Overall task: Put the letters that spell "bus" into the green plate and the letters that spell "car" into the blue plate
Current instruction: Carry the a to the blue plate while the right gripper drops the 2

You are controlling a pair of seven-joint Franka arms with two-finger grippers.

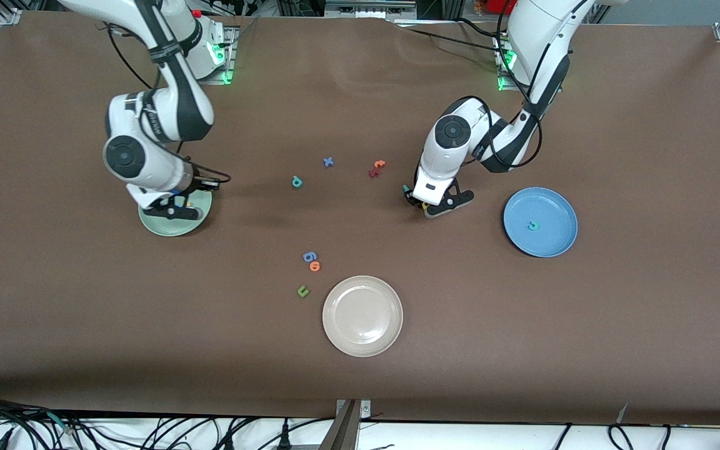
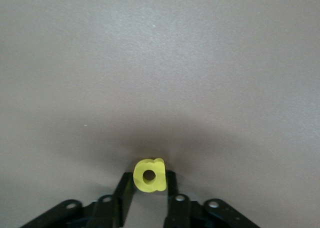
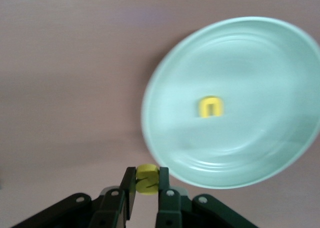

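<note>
Fingers of our left gripper (image 2: 149, 190) are closed around the yellow a (image 2: 149, 175), pinching it from both sides low over the bare brown tabletop (image 1: 585, 344), between the red-and-orange letter pair and the blue plate (image 1: 554, 240). In the front view that gripper (image 1: 425, 205) sits just beside the plate's rim toward the right arm's end. A teal c (image 1: 532, 225) lies inside the blue plate near its middle.

Our right gripper (image 3: 146, 190) has its fingers clamped on a small yellow letter (image 3: 147, 179), which we take for the s, though its shape is hard to read. It hangs over the edge of the green plate (image 3: 260, 153), and a yellow u (image 3: 211, 107) rests in that plate near the centre. From the front the right gripper (image 1: 172, 209) covers much of the green plate (image 1: 172, 230).

Out on the tabletop we see a teal letter (image 1: 297, 182) lying alone, a blue x-shaped piece (image 1: 328, 162) farther from the front camera, and an orange t (image 1: 379, 164) touching a dark red letter (image 1: 373, 172). Nearer the camera lie a blue g (image 1: 309, 256), an orange o (image 1: 315, 266) just beside it, and a green u (image 1: 302, 290). The cream-white plate (image 1: 362, 342) sits nearest the camera, with nothing in it.
</note>
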